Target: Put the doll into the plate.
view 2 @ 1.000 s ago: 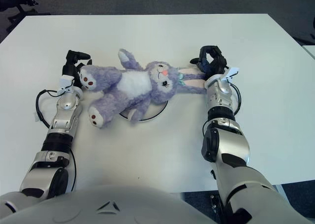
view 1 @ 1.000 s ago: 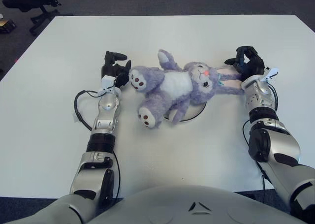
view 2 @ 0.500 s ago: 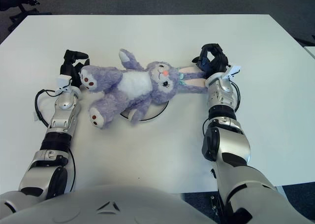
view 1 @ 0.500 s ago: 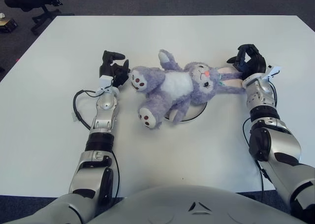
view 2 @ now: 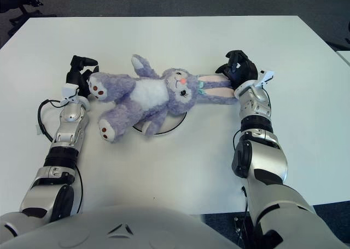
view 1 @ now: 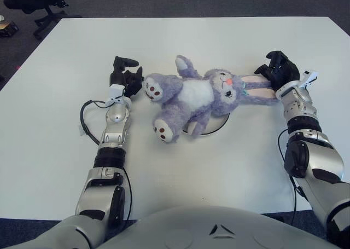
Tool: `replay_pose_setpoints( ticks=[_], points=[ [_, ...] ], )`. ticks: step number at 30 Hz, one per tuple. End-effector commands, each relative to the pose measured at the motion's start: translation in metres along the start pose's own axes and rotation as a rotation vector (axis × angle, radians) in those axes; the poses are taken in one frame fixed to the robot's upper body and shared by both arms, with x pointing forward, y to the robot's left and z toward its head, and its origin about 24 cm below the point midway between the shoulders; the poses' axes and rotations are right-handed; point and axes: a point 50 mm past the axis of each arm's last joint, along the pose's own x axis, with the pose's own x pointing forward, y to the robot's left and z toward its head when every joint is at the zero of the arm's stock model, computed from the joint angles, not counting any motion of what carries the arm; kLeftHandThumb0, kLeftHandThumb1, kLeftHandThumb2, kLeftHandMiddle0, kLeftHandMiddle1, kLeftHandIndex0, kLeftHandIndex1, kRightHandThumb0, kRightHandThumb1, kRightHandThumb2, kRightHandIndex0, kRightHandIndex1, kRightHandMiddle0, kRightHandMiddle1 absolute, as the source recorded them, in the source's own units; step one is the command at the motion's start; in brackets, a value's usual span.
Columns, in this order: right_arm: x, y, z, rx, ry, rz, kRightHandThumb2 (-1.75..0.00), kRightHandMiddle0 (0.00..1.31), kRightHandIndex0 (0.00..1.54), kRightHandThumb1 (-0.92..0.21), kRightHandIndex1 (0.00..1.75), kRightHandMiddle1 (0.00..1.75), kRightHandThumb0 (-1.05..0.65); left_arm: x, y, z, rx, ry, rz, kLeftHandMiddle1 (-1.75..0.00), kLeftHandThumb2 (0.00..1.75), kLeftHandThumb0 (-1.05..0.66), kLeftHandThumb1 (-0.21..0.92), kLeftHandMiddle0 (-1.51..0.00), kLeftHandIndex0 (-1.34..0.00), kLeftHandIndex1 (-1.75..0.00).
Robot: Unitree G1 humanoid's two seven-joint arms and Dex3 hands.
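Doll (view 1: 202,98) between left robot hand (view 1: 124,79) and right robot hand (view 1: 280,69).

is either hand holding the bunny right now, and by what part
The left hand is not holding it; whether the right one is cannot be told. The left hand is by a foot of the doll, the right hand by its ear tips.

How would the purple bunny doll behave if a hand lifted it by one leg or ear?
The doll looks plush and furry, so probably light and floppy, its limbs sagging. It sprawls well past the plate beneath, so it may drape over the rim. The left hand is at a foot, the right hand at the ears.
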Motion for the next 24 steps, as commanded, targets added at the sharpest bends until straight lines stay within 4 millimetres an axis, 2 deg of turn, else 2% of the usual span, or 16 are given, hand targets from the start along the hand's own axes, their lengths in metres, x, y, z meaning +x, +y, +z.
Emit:
replay_pose_setpoints(
  ticks=[1,14,24],
  points=[
    [0.002,0.001,0.003,-0.039,0.005,-0.005,-0.78,0.32,0.74,-0.72,1.75,1.75,-0.38,0.003,0.002,0.001,-0.009,-0.012,-0.007,-1.48,0.44,-0.35,0.92,-0.68,-0.28,-1.66],
    [0.002,0.002,0.004,-0.091,-0.016,-0.015,-0.79,0.33,0.74,-0.72,1.75,1.75,-0.38,0.003,0.001,-0.001,-0.026,-0.009,-0.022,-1.46,0.44,-0.35,0.92,-0.65,-0.29,-1.66],
    [-0.005,0.012,0.003,-0.212,-0.184,-0.057,-0.74,0.31,0.77,-0.75,1.75,1.75,-0.37,0.002,-0.001,-0.001,-0.06,-0.007,-0.059,-1.5,0.43,-0.35,0.92,-0.6,-0.29,-1.66]
  ],
)
